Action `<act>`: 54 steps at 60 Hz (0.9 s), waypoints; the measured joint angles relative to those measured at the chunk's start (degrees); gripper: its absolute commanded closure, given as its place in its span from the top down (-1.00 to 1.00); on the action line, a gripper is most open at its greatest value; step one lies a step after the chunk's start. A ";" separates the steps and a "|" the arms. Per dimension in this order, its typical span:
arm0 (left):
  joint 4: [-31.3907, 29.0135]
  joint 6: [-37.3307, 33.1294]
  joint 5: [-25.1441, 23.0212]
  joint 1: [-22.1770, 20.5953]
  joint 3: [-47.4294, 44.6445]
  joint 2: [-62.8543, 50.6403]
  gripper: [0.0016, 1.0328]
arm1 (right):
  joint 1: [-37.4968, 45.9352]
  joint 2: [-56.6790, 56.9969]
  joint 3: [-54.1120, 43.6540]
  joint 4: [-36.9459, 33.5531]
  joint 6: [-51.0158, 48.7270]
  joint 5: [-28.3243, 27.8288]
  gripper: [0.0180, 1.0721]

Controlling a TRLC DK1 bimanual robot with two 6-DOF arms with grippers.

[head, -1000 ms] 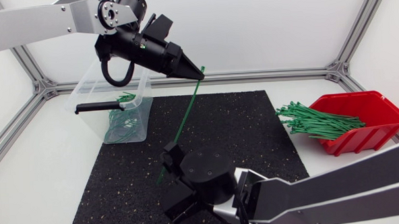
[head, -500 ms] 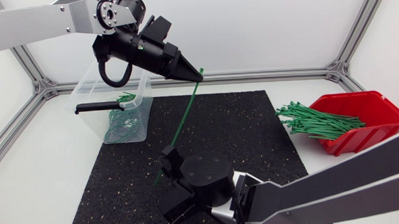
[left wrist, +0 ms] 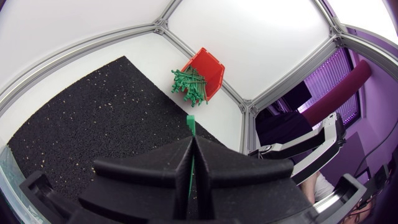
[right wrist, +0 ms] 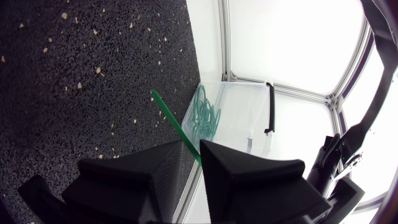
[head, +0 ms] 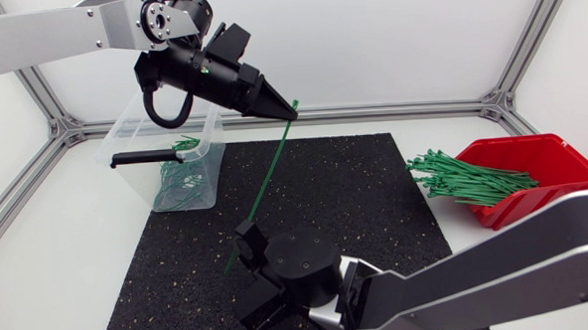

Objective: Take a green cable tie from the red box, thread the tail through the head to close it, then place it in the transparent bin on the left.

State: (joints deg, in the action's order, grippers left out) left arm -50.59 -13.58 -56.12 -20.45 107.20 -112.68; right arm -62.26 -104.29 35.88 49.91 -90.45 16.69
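Two grippers share one green cable tie (head: 271,178), and that shared hold is where trouble could start.

Nearest the table's front edge, the right gripper (head: 245,237) hangs over the front part of the black mat (head: 375,201). It is closed narrow on the tie's lower end. Its own wrist view shows the strip pinched between the fingers, with a short length poking out past the tips. That strip is thin and smooth, so I judge a sideways tug could pull it out.

From there the tie runs up and back as one nearly straight, unlooped span above the mat. The threading is not yet done. If the arms draw apart, one end may slip free. If they close in carelessly, the strip could bow off to one side and the tail would miss the head's small slot.

At the upper end, over the mat's far edge, the left gripper (head: 289,104) is pressed tight on the tie. A small squarish stub shows beyond its tips, probably the head, though I cannot be sure. With so little exposed, the fingers themselves may block the slot.

Just beside that gripper, at the mat's far left corner, stands the transparent bin (head: 123,125) with closed ties in it. A swing of the left arm could knock its rim.

By the table's right edge, well apart, the red box (head: 558,188) spills loose ties toward the mat and poses little risk.
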 measured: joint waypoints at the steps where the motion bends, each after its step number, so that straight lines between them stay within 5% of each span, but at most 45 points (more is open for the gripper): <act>1: 0.00 0.00 -0.13 0.02 0.00 0.00 -0.95 | 0.00 0.00 0.00 0.02 -0.04 0.00 -0.56; 54: -5.42 -3.65 -4.79 0.87 0.00 0.00 -0.95 | -2.58 0.00 -1.40 4.35 -2.86 0.42 -0.69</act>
State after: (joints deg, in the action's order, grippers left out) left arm -56.01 -17.23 -60.90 -19.57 107.20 -112.68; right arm -64.84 -104.29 34.48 54.26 -93.32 17.10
